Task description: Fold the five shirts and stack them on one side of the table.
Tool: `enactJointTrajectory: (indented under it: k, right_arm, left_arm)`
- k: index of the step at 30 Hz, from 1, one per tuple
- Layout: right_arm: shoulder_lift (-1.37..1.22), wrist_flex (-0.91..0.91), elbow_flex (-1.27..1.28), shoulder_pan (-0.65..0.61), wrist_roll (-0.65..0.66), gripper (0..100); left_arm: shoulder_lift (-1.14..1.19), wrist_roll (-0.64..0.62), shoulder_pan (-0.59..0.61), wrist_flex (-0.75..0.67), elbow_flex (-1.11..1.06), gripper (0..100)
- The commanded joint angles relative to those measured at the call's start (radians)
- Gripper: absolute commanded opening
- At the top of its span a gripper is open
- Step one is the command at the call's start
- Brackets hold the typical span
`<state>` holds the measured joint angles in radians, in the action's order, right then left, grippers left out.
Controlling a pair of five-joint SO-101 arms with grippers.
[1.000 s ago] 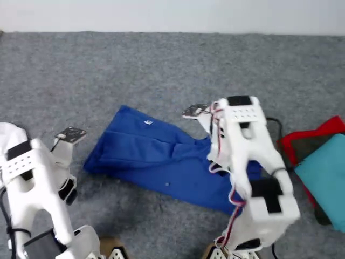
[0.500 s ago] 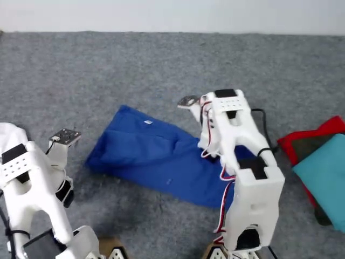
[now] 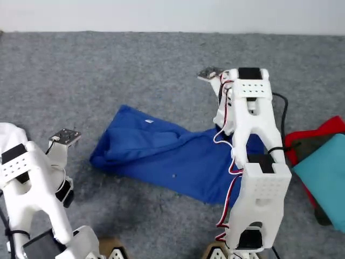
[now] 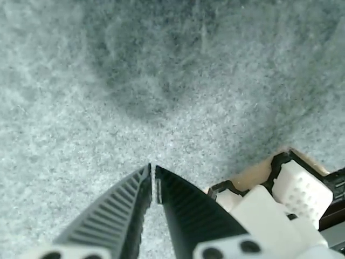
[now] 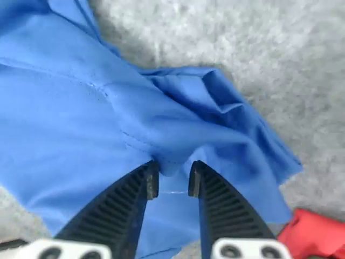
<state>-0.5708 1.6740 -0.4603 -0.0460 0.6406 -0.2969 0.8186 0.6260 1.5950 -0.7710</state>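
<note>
Gripping a raised fold of the blue shirt, the right pincer has its two ribbed fingers drawn in close, with the cloth bunched between their tips. In the high view the blue shirt lies crumpled across the middle of the grey surface, running slantwise from centre-left towards the right. Its right-hand part passes under the right arm, which stands over it. The left pincer hangs above bare grey surface, fingertips almost meeting, with nothing between them. The left arm sits at the near left corner, apart from the blue shirt. At the right edge a teal shirt rests on top of a red shirt, near the blue one but not touching it. A white shirt shows at the left edge, behind the left arm.
</note>
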Motion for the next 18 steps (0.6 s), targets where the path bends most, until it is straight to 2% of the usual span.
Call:
enactJointTrajectory:
  k: [1,3,11,14,18]
  right_arm:
    - [-0.033,-0.068,-0.058,0.016,-0.012,11.2]
    - [-0.064,-0.085,-0.060,0.022,-0.017,11.2]
    - [0.027,0.050,-0.060,0.036,-0.146,11.2]
    - [0.079,0.054,-0.055,0.039,-0.146,11.2]
    - [0.108,0.088,-0.054,0.039,-0.144,11.2]
  left_arm:
    - [-0.026,0.003,-0.086,-0.041,0.058,1]
    - [-0.023,-0.028,-0.160,-0.069,0.101,1]
    - [-0.017,-0.331,-0.434,-0.282,0.262,1]
    - [0.021,-0.364,-0.520,-0.333,0.262,2]
    - [0.218,-0.365,-0.585,-0.327,0.297,2]
